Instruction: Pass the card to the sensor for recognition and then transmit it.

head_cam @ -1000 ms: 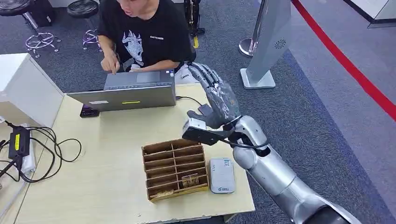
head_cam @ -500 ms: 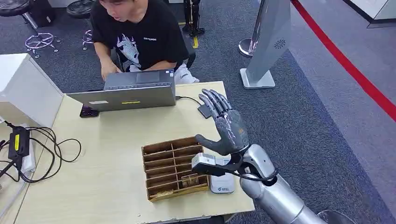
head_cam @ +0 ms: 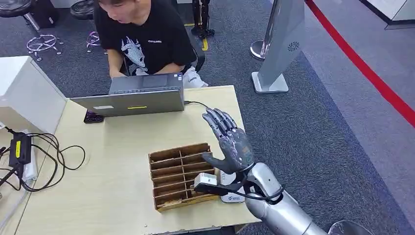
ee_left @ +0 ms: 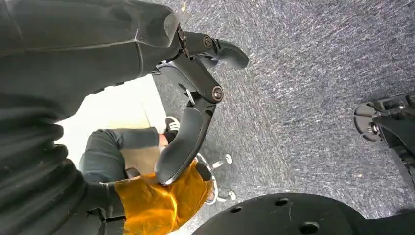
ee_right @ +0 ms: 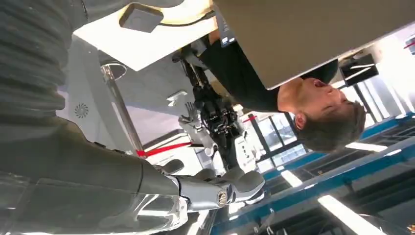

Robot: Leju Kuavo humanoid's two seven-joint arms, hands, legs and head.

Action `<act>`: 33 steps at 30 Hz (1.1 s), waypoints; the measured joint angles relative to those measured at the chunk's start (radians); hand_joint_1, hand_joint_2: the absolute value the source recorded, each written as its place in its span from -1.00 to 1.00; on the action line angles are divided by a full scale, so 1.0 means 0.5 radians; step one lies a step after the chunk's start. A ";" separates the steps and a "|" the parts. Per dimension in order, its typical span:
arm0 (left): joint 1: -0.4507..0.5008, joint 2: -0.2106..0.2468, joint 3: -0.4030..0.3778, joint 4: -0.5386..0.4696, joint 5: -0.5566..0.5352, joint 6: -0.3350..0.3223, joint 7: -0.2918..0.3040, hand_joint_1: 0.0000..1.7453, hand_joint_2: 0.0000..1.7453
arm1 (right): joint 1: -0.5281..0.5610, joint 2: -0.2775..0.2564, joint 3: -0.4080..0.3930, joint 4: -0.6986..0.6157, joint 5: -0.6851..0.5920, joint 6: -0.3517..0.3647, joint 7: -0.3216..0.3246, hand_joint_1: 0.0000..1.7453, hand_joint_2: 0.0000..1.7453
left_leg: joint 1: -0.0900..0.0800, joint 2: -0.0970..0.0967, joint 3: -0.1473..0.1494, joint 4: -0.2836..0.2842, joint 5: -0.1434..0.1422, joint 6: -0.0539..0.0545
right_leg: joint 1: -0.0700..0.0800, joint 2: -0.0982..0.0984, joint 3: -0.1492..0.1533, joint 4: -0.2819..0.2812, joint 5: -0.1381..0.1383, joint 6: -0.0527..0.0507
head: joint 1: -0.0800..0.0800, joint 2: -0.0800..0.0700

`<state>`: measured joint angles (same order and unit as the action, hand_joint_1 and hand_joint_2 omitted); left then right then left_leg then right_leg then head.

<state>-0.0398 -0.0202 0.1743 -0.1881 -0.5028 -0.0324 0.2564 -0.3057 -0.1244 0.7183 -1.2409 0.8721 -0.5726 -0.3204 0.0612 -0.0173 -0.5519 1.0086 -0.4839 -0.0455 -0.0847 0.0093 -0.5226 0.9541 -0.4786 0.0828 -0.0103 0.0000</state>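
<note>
Fingers of the right hand are spread and raised, nothing held, above the brown wooden compartmented tray on the pale desk. Beside the tray lies the white flat card sensor (partly hidden). No grasp is seen in the left hand, its fingers apart.

Table pale yellow-beige. Divider tray brown cardboard. Sensor white, blue mark. Right hand dark grey, mottled; arm silver. Laptop grey, yellow strip. Person's shirt black, white print. Carpet speckled blue-grey, red stripe at 2 o'clock.
</note>
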 joint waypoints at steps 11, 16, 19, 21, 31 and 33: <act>0.000 0.000 0.003 0.000 -0.021 -0.002 0.000 -1.00 1.00 | -0.004 0.004 0.032 0.034 0.165 -0.074 0.052 -1.00 1.00 | 0.000 0.000 0.000 0.000 0.000 0.000 | 0.000 0.000 0.000 0.000 0.000 0.000 | 0.000 0.000; -0.001 0.000 0.008 0.000 -0.043 -0.003 0.000 -1.00 1.00 | -0.032 0.022 0.071 0.116 0.380 -0.163 0.147 -1.00 1.00 | 0.000 0.000 0.000 0.000 0.000 0.000 | 0.000 0.000 0.000 0.000 0.000 0.000 | 0.000 0.000; -0.001 0.000 0.014 0.000 -0.058 -0.006 0.000 -1.00 1.00 | -0.057 0.054 0.106 0.193 0.472 -0.197 0.201 -1.00 1.00 | 0.000 0.000 0.000 0.000 0.000 0.000 | 0.000 0.000 0.000 0.001 0.000 0.000 | 0.000 0.000; -0.002 0.000 0.015 0.000 -0.065 -0.008 0.000 -1.00 1.00 | -0.074 0.076 0.131 0.239 0.506 -0.210 0.225 -1.00 1.00 | 0.000 0.000 0.000 0.000 0.000 0.000 | 0.000 0.000 0.000 0.001 0.000 0.000 | 0.000 0.000; -0.004 -0.001 0.016 0.000 -0.090 -0.017 0.000 -1.00 1.00 | -0.139 0.158 0.207 0.436 0.510 -0.207 0.244 -1.00 1.00 | 0.000 0.000 0.000 0.000 0.000 0.000 | 0.000 0.000 0.000 0.001 0.000 0.000 | 0.000 0.000; -0.004 -0.001 0.016 0.000 -0.091 -0.018 0.000 -1.00 1.00 | -0.147 0.166 0.217 0.462 0.504 -0.208 0.244 -1.00 1.00 | 0.000 0.000 0.000 0.000 0.000 0.000 | 0.000 0.000 0.000 0.001 0.000 0.000 | 0.000 0.000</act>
<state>-0.0418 -0.0206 0.1823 -0.1881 -0.5482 -0.0416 0.2563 -0.3793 -0.0416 0.8266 -1.0102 1.1242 -0.6764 -0.1984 0.0613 -0.0173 -0.5519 1.0085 -0.4838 -0.0455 -0.0847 0.0093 -0.5226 0.9544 -0.4786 0.0828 -0.0103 0.0000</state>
